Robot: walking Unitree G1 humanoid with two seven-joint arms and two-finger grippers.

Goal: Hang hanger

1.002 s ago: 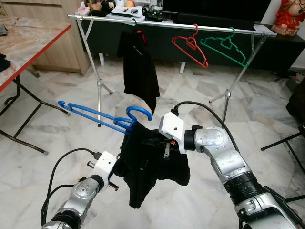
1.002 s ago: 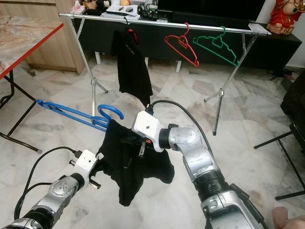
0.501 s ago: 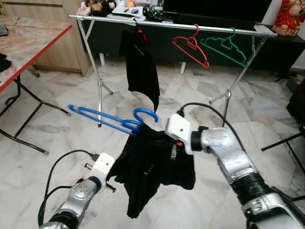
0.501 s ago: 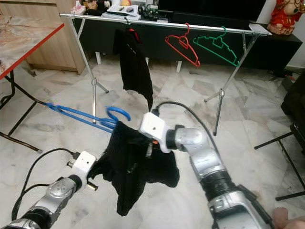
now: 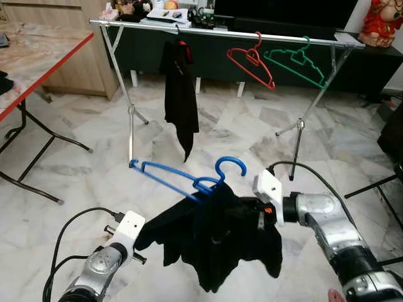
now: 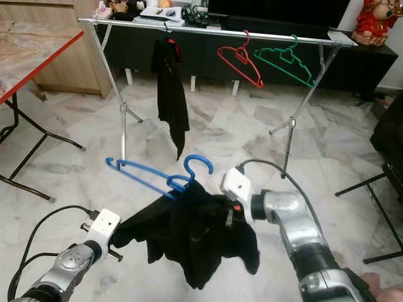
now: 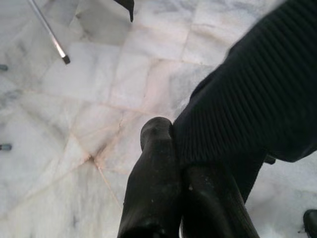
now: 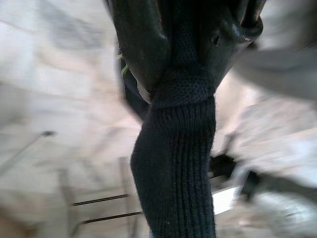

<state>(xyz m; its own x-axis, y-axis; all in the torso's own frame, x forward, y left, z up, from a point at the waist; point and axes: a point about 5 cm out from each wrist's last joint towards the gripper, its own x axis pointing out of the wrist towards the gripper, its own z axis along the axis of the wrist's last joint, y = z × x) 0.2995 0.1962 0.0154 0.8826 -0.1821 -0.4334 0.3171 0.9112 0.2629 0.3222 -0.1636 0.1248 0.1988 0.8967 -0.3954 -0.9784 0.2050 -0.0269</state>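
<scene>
Blue hanger [image 5: 189,182] (black garment [image 5: 214,242] draped on it): held low, well before rack [image 5: 220,28] | left gripper [image 7: 181,163]: clamped on garment | right gripper [image 8: 185,59]: clamped on garment

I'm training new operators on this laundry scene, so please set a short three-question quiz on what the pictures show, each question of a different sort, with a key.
1. True or false: the blue hanger already hangs on the metal rail.
2. Which hangers on the rail are bare? A) red and green B) blue and red C) green only
3. Fill in: both the left gripper and the right gripper are shut on the ____.

Key:
1. False; it is in the black garment, low in front of the robot.
2. A: red hanger, green hanger.
3. black garment
</scene>
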